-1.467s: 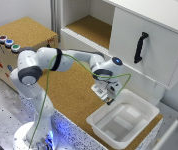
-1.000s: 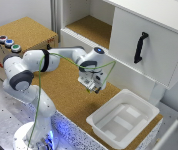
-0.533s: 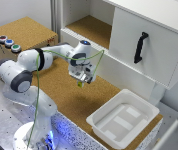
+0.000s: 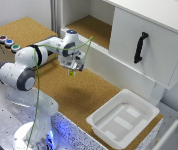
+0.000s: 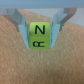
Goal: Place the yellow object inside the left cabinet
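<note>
The yellow object [image 5: 39, 36] is a small yellow-green block with black letters, clamped between my gripper's [image 5: 39, 30] two grey fingers in the wrist view. In the exterior view it shows as a tiny yellow speck [image 4: 72, 73] under my gripper [image 4: 73, 69], which hangs above the cork counter. The left cabinet [image 4: 91, 26], an open white-walled compartment with a cork floor, lies behind and toward the exterior view's right of the gripper.
A white door with a black handle [image 4: 140, 47] closes the compartment on the exterior view's right. A white bin [image 4: 122, 118] sits on the counter's near right end. A cork-topped box with coloured buttons [image 4: 8, 43] stands at the left.
The arm has swung from above the white bin toward the exterior view's left and back, carrying the yellow object closer to the open compartment.
</note>
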Robot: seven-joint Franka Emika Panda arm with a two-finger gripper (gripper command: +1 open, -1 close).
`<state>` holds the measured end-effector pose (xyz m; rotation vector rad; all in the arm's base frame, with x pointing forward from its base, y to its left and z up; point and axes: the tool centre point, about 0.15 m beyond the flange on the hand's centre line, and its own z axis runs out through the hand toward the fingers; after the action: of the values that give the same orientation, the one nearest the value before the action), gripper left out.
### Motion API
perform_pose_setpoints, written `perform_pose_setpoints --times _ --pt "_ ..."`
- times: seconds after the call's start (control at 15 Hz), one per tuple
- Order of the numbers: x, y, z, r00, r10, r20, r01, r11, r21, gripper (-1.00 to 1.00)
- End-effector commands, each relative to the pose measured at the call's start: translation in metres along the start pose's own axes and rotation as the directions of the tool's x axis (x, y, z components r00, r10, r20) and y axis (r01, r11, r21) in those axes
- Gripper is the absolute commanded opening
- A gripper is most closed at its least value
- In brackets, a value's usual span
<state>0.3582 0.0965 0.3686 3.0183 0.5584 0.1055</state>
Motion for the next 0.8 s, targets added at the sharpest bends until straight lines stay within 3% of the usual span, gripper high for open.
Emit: perform_pose_setpoints --times 0.0,0.2,0.47,0.73 --pt "0.093 -0.014 -0.043 0.998 -0.007 0.069 0.003 0.999 0.052 -1.0" --pt "0.139 -0.008 -0.064 0.998 0.039 0.051 -0.043 0.996 0.083 -1.0" --pt "0.215 0.0 -0.092 0.991 0.131 0.02 -0.132 0.988 0.075 -1.0" --pt "0.264 0.01 -0.113 0.985 0.17 0.004 -0.17 0.982 0.08 -1.0"
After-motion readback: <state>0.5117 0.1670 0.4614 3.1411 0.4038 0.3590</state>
